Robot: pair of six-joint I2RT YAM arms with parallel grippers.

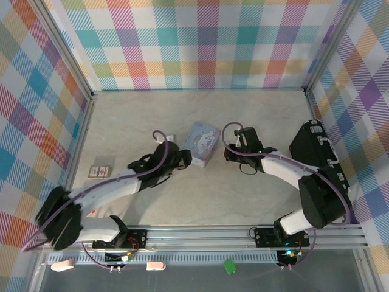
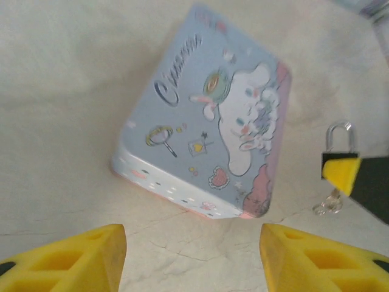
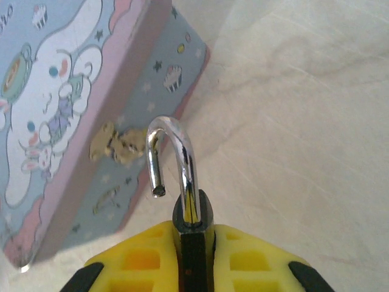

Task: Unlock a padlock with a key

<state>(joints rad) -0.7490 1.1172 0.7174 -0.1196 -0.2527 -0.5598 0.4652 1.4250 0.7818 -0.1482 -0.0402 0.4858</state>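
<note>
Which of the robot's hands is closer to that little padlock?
The right. The right hand is shut on the padlock, shackle sticking out. The left hand is open and apart from it, facing the cartoon tin, the padlock off to one side.

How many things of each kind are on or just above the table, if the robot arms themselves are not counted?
Tin box, pale blue with a cartoon print: 1
Padlock, shackle open: 1
Key, hanging under the padlock: 1
Black case: 1
Small printed box: 1
Total: 5
</note>
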